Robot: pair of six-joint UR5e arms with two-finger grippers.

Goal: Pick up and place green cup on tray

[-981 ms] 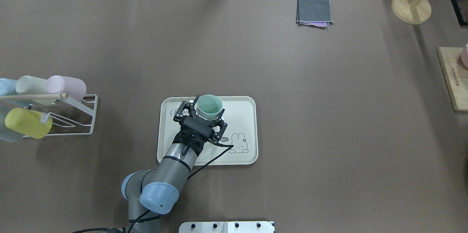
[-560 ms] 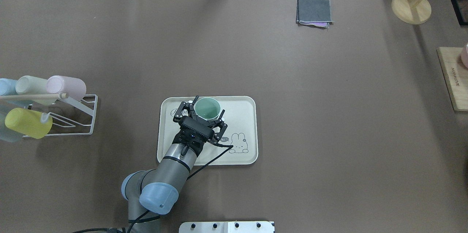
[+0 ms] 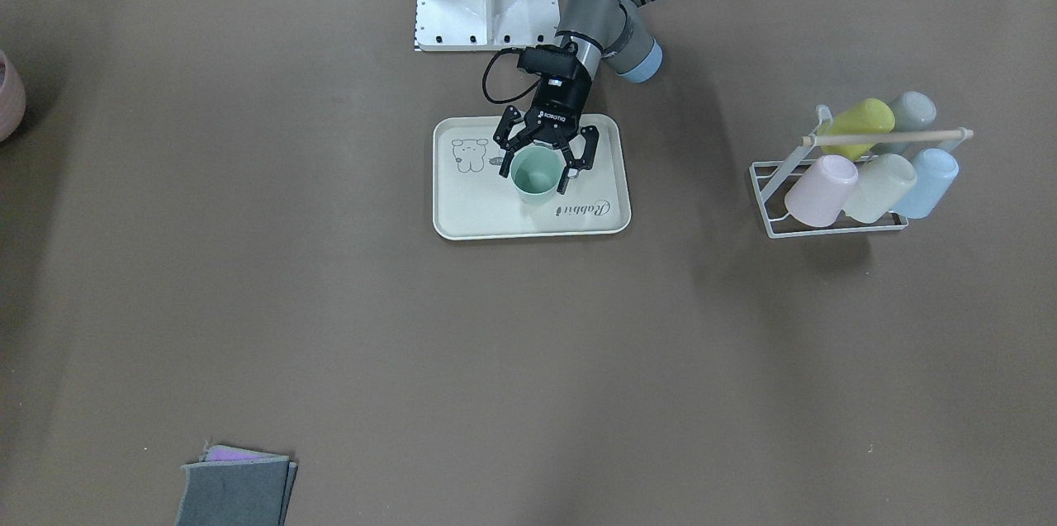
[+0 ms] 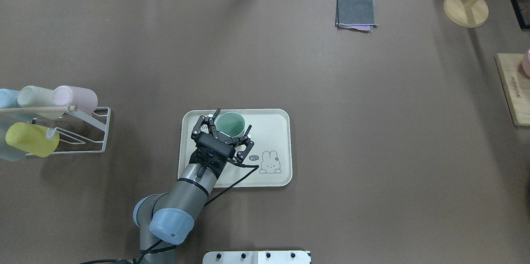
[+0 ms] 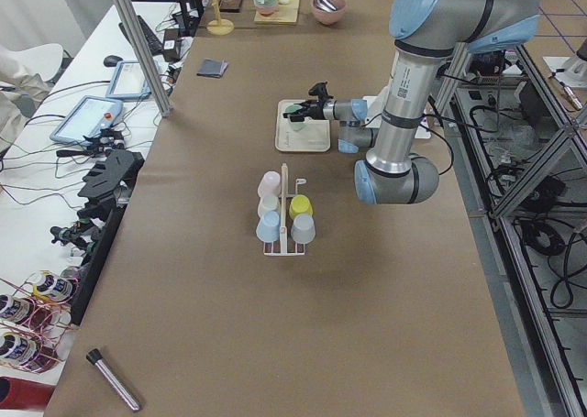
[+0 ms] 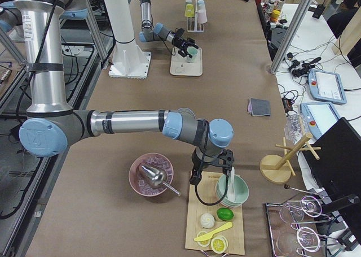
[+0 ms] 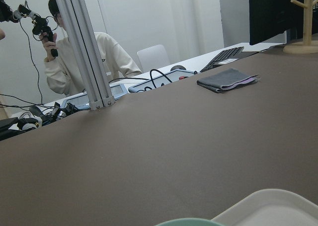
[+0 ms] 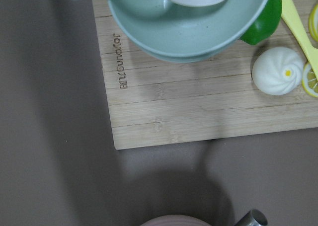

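Straddles the green cup (image 4: 230, 124) with the left gripper (image 4: 228, 129), fingers spread wide to the cup's left and right. Shows the cup upright, mouth up, on the far half of the tray (image 4: 273, 131), toward the table's near edge. Holds the right gripper open, far right over a wooden board (image 8: 198, 112).

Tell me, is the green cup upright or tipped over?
Upright: the green cup stands on the tray, round mouth facing up, the left gripper open around it.
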